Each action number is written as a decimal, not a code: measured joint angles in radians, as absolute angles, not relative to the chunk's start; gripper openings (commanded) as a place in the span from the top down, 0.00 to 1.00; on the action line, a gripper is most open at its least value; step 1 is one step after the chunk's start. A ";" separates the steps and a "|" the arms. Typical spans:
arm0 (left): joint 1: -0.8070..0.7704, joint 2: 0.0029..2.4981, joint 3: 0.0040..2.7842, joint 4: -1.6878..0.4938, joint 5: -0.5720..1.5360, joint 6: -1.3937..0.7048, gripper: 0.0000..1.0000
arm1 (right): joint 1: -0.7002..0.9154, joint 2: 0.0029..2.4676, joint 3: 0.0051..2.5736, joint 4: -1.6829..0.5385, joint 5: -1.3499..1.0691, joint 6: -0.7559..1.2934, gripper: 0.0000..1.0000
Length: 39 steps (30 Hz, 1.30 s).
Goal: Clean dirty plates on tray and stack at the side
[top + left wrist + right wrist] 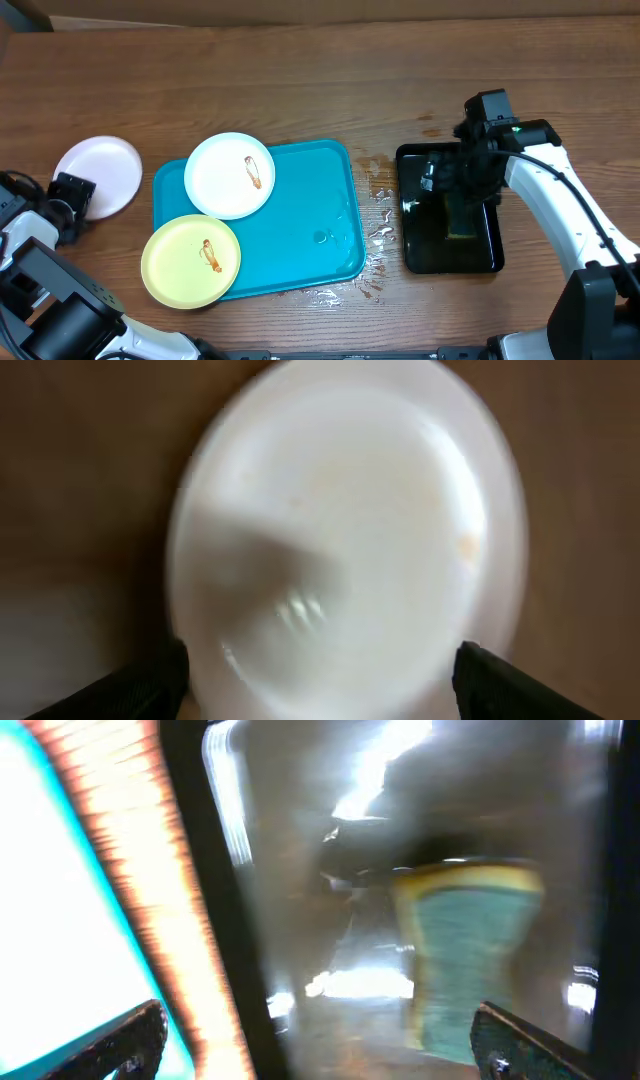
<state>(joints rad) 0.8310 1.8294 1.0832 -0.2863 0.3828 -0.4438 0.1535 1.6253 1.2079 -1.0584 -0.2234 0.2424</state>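
A white plate point(230, 175) with a brown smear lies on the back left of the cyan tray point(300, 230). A pale yellow plate point(190, 260) with a smear rests on the tray's front left corner. A second white plate point(98, 175) lies on the table left of the tray and fills the left wrist view point(345, 530). My left gripper point(70, 195) is open just beside and above that plate, its fingers point(320, 685) wide apart. My right gripper point(462, 172) is open above the black tray point(410, 250), over a green and yellow sponge point(465, 955).
The black glossy tray stands right of the cyan tray and looks wet. Water drops and brown specks point(378, 215) lie on the wood between the two trays. The cyan tray's edge shows at the left of the right wrist view point(60, 890).
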 measured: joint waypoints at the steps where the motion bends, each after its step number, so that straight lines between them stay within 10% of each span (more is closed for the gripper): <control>1: 0.827 1.830 1.094 -0.287 0.436 -0.439 0.12 | 0.164 1.625 1.208 -1.057 -0.250 0.229 0.15; 9: 0.757 1.805 1.225 -0.433 0.654 -0.374 0.05 | 0.243 1.625 1.208 -1.062 -0.200 0.244 0.12; 12: 0.730 1.743 1.228 -0.507 0.560 -0.355 0.17 | 0.243 1.625 1.208 -1.061 -0.180 0.259 0.15; 18: 0.705 1.642 1.237 -0.648 0.428 -0.332 0.29 | 0.274 1.625 1.206 -0.985 -0.286 0.224 0.58; 39: 0.438 1.639 1.229 -0.937 0.501 -0.205 0.32 | 0.596 1.829 1.116 -0.531 -0.103 0.337 0.69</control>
